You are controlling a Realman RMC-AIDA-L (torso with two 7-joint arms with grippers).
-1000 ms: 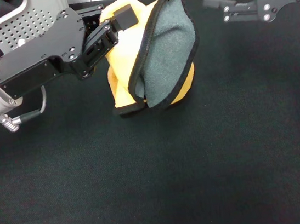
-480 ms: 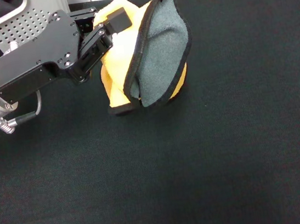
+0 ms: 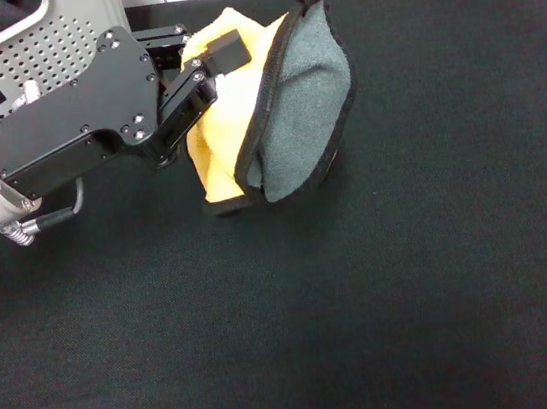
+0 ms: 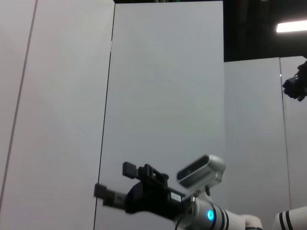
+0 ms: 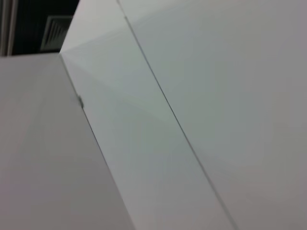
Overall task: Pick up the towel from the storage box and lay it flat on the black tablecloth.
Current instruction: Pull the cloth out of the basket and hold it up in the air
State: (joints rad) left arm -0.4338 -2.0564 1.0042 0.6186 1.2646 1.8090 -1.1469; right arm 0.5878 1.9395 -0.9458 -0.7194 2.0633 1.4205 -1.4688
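Black tablecloth point(image 3: 369, 313) fills lower frame, head view. Towel point(image 3: 282, 113) upper centre, bunched, folded, grey-green face outward, yellow behind, lower edge hanging above cloth. Left gripper point(image 3: 197, 65) upper left, clamped on towel's yellow fold. Storage box point(image 3: 26, 50) far upper-left corner. Right gripper point(image 4: 112, 184) visible only in left wrist view, fingers apart.
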